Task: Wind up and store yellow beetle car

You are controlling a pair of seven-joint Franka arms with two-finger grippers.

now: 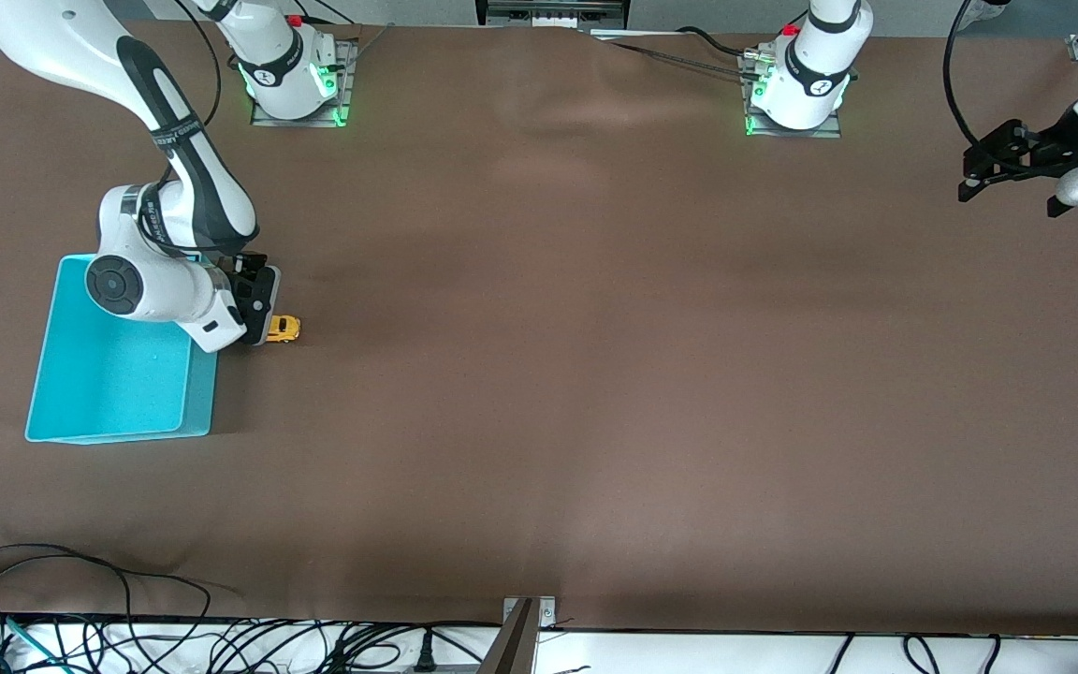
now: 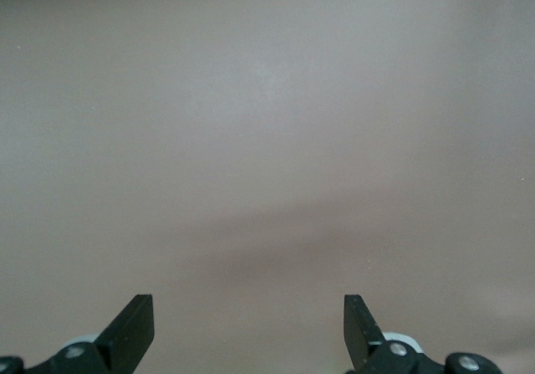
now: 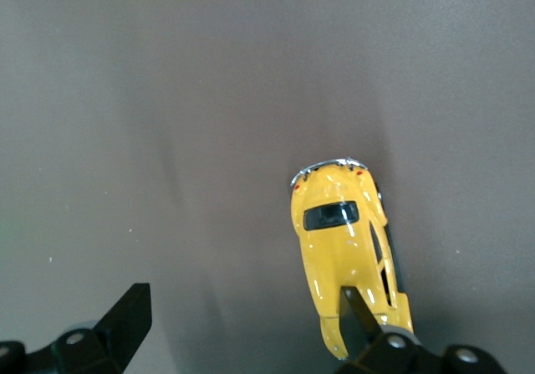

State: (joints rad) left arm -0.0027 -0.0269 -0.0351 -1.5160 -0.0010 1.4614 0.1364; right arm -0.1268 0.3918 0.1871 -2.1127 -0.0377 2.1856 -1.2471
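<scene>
The yellow beetle car (image 1: 284,328) sits on the brown table beside the turquoise bin (image 1: 118,379), toward the right arm's end. My right gripper (image 1: 256,329) is low over the table between the bin and the car, open and empty. In the right wrist view the car (image 3: 343,240) lies beside one finger (image 3: 361,311), which overlaps its edge; the other finger (image 3: 129,315) is far apart from it. My left gripper (image 1: 1002,159) waits high at the left arm's end, open and empty, with only bare table in its wrist view (image 2: 249,328).
The turquoise bin is open-topped and has nothing in it, and the right arm's wrist hangs over its corner. Cables run along the table edge nearest the front camera. A metal bracket (image 1: 528,618) stands at that edge's middle.
</scene>
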